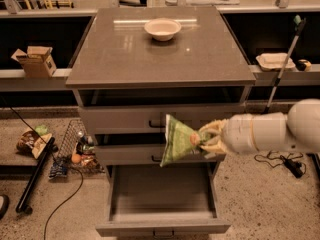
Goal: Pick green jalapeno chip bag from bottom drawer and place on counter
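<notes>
My gripper (pixel 206 138) comes in from the right on a white arm and is shut on the green jalapeno chip bag (pixel 176 140). The bag hangs in the air in front of the two upper drawer fronts, above the open bottom drawer (pixel 162 193). The drawer's grey floor shows nothing on it. The counter (pixel 160 44) is the glossy grey-brown top of the cabinet, above the bag.
A white bowl (pixel 162 29) stands at the back of the counter. A cardboard box (pixel 35 60) sits on the left ledge, a white tray (pixel 274 60) on the right ledge. A wire basket (pixel 75 151), snack packets (pixel 31 140), cables and a pole lie on the floor at left.
</notes>
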Robot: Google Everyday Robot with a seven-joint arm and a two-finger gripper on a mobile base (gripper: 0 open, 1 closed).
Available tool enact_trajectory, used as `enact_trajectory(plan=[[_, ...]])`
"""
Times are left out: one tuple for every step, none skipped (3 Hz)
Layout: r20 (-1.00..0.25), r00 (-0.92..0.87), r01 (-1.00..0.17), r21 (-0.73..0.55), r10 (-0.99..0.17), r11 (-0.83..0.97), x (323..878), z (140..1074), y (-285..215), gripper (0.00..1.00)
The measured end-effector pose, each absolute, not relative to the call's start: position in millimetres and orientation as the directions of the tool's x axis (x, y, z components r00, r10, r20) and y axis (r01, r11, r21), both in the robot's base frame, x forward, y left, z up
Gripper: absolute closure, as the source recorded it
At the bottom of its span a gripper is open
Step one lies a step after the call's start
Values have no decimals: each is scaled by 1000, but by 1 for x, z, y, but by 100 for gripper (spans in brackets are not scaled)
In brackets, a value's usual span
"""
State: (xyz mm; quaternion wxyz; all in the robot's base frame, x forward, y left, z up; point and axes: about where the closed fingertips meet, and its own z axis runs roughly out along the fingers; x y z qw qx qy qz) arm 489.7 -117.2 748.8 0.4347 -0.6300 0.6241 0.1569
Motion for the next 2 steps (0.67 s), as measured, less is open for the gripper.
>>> enact_trajectory(plan=[[-685, 210, -901, -412, -697, 133, 520, 816, -101, 100], [-686, 210, -902, -411, -697, 133, 519, 815, -101, 100]])
